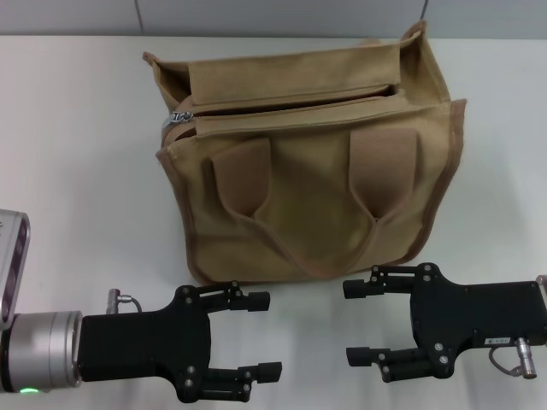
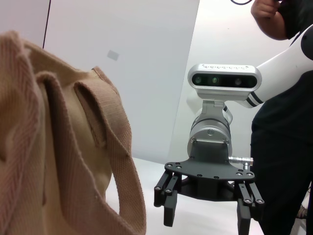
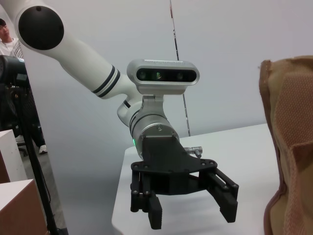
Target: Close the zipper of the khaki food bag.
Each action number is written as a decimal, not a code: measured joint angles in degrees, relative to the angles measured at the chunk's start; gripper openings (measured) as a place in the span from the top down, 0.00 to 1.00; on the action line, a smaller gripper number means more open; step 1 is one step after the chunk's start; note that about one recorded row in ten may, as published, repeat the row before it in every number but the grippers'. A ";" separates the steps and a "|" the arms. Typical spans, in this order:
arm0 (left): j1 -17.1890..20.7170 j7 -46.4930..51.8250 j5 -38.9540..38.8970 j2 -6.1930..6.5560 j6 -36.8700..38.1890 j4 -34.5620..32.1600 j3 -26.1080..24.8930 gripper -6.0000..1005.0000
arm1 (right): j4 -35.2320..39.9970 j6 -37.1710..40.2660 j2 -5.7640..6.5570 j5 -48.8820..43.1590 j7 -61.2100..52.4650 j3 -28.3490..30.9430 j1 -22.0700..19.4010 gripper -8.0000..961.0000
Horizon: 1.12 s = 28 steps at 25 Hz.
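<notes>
The khaki food bag (image 1: 308, 205) stands upright in the middle of the white table, a brown strap handle hanging in a loop on the near face. Along its top runs the zipper (image 1: 299, 104), gaping open, with the silver pull tab (image 1: 179, 115) at the bag's left end. My left gripper (image 1: 267, 336) rests open in front of the bag's left half, fingers pointing right. My right gripper (image 1: 352, 322) rests open in front of the right half, fingers pointing left. Both are empty and clear of the bag. The left wrist view shows the bag (image 2: 49, 147) and the right gripper (image 2: 208, 215); the right wrist view shows the bag (image 3: 288, 156) and the left gripper (image 3: 190, 213).
The white table (image 1: 77, 171) extends on both sides of the bag, with a grey wall behind it. A person in black (image 2: 283, 147) stands beyond the right arm. Another person (image 3: 7, 39) and a dark stand (image 3: 29, 147) are beyond the left arm.
</notes>
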<state>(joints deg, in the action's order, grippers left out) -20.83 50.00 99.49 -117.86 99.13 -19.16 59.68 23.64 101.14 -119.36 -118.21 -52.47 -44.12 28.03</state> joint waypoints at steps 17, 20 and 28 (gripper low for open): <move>0.10 -0.08 -0.04 0.00 0.00 0.00 0.00 0.20 | 0.00 0.08 0.00 0.00 0.00 0.00 0.00 0.22; 0.15 -0.08 -0.06 0.00 0.00 -0.01 0.00 0.20 | 0.00 0.05 0.00 0.00 0.00 0.00 0.00 0.22; 0.15 -0.21 -0.35 0.23 2.80 -0.18 -2.61 0.20 | 0.00 -0.03 0.00 0.05 0.01 0.00 0.02 0.22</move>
<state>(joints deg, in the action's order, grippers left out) -20.68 49.79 99.14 -117.63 101.93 -19.34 57.07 23.64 101.11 -119.35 -118.16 -52.46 -44.12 28.05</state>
